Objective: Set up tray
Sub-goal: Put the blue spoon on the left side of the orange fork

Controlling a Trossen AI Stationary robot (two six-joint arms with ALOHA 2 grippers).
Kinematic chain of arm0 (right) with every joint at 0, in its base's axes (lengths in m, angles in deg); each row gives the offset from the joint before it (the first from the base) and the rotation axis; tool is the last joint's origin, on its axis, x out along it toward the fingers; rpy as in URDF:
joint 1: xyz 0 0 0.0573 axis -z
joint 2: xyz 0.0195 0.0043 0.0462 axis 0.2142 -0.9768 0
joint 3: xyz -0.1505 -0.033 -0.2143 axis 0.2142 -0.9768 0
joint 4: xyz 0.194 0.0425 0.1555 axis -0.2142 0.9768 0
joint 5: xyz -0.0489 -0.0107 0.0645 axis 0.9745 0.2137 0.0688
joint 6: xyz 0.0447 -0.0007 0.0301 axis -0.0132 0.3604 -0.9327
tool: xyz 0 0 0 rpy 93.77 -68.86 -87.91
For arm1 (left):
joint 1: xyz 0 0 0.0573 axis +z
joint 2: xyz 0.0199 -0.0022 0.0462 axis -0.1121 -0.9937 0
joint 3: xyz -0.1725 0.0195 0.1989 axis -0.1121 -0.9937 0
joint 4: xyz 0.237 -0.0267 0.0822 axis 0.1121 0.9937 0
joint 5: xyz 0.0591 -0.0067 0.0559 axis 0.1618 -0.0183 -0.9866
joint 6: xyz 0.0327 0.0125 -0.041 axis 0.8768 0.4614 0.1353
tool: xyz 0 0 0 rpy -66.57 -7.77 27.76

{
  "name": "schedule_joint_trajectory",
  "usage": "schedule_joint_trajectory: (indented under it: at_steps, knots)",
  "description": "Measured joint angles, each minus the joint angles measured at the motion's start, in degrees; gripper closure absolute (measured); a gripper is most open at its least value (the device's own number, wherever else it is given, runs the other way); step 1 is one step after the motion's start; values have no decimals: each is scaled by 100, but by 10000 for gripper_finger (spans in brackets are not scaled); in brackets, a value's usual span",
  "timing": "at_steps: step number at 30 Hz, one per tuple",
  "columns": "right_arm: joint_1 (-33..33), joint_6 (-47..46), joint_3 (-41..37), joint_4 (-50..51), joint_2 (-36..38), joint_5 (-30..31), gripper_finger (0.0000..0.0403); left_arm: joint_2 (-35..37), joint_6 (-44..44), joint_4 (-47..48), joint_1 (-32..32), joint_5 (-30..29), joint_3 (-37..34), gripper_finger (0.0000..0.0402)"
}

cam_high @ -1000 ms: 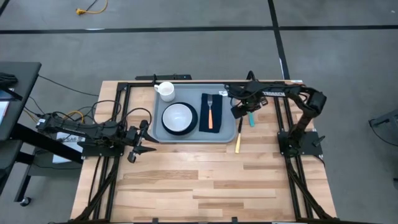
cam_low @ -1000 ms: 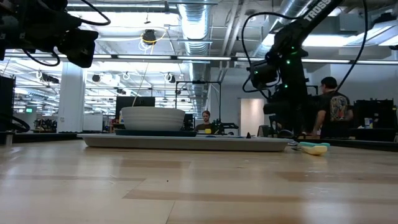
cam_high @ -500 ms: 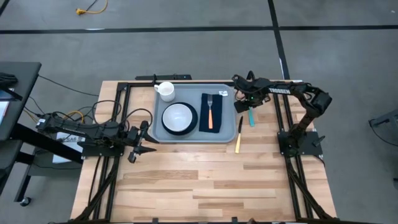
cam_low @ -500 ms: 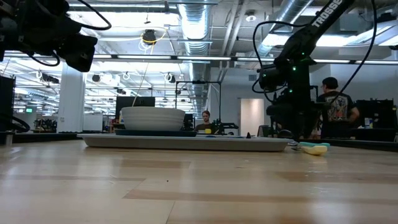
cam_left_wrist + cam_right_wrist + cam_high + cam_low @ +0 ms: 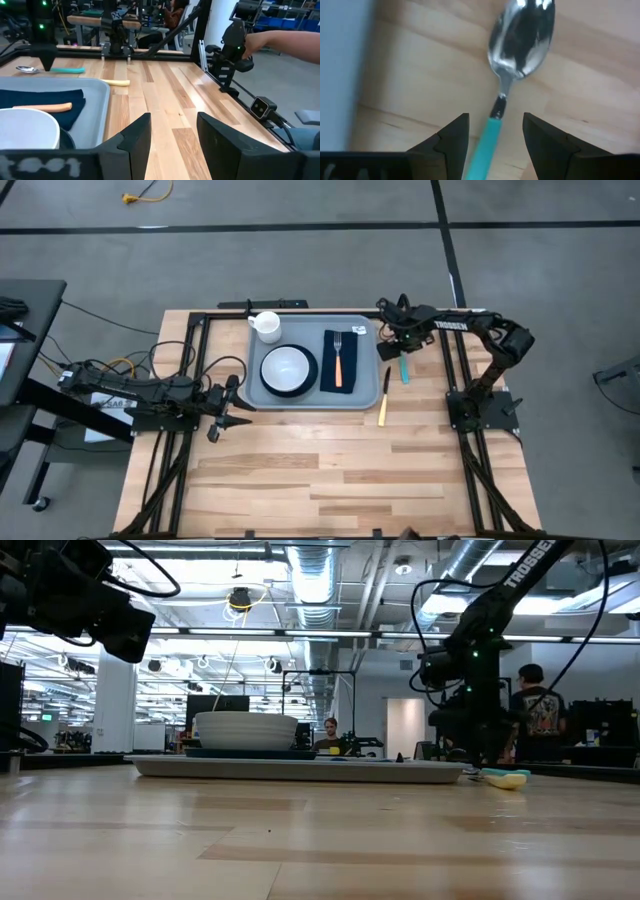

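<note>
The light grey-blue tray [image 5: 372, 385] lies at the table's far middle. On it stand a white mug [image 5: 266, 326] and a white bowl [image 5: 288, 367] on a dark plate, and an orange-handled fork [image 5: 339, 358] lies on a navy napkin. A teal-handled spoon [image 5: 404, 368] lies flat on the wood just right of the tray. My right gripper [image 5: 495, 134] hovers over it, open, with a finger on either side of the teal handle [image 5: 486, 146] near the silver bowl end [image 5: 522, 35]. My left gripper [image 5: 226, 412] waits open at the tray's near-left corner.
A yellow-handled knife [image 5: 383, 398] lies on the wood right of the tray, nearer than the spoon. Bare wood stretches across the table's near half. Black arm frames run along both sides. People stand in the room beyond the table [image 5: 535, 715].
My right gripper has moved a little toward the table's far-right, from above the tray's right rim to over the spoon's silver end. The things on the tray and the table have stayed put.
</note>
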Motion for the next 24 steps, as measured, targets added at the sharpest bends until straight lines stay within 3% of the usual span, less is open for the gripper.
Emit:
schedule_joint_trajectory:
  at_steps: [8, 15, 18, 24]
  knots:
    - [2, -60, -666, -511, 51, -122, 225, 2, 11, -4, 0, -2, 1, 254]
    - [-4, -235, -784, -651, 66, -129, 231, 0, 66, -7, -2, -4, 2, 254]
    - [-7, -396, -789, -678, 60, -142, 260, 2, 66, -7, 0, -4, 2, 254]
    - [-13, -763, -708, -649, 37, -241, 375, 0, 66, -7, 0, -4, 2, 254]
